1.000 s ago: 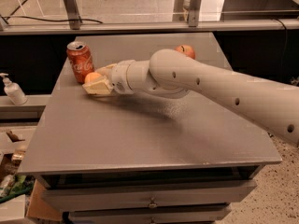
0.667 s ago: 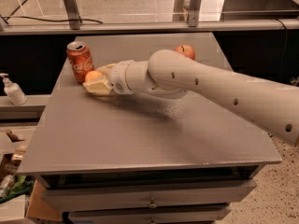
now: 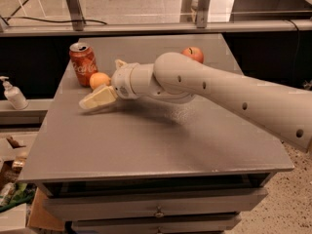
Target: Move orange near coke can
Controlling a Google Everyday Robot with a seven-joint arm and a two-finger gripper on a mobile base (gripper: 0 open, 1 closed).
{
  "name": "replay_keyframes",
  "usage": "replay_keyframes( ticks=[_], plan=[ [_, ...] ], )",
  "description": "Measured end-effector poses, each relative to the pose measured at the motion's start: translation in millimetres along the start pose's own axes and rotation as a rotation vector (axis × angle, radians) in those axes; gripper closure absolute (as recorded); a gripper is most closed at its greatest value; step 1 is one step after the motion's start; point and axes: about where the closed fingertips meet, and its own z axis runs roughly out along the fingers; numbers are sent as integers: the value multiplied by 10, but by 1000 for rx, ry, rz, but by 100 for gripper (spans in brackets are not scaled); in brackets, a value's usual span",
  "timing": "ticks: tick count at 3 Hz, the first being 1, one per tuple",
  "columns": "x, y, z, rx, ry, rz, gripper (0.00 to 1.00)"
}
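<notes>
The orange [image 3: 99, 79] rests on the grey table [image 3: 146, 140] at the back left, just right of the upright red coke can [image 3: 83, 64] and almost touching it. My gripper [image 3: 102, 84] reaches in from the right, low over the table, with its jaws spread around the orange. The near finger [image 3: 97, 99] lies in front of the orange with a gap between them. The far fingertip [image 3: 119, 63] pokes up behind it. The orange sits on the table between the fingers, not squeezed.
A red apple [image 3: 193, 54] sits at the back of the table, partly behind my arm. A white pump bottle [image 3: 13, 94] stands on a lower ledge to the left. Drawers run under the table's front edge, and clutter lies on the floor at left.
The near finger has dropped away from the orange, so the jaws stand wider. The orange and the can have stayed in place.
</notes>
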Motion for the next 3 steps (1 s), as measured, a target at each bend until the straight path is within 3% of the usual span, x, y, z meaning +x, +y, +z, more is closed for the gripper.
replay_keyframes(
  ticks=[1, 3],
  plan=[
    [-15, -11, -74, 2, -10, 0, 0],
    [76, -54, -798, 26, -24, 2, 0]
  ],
)
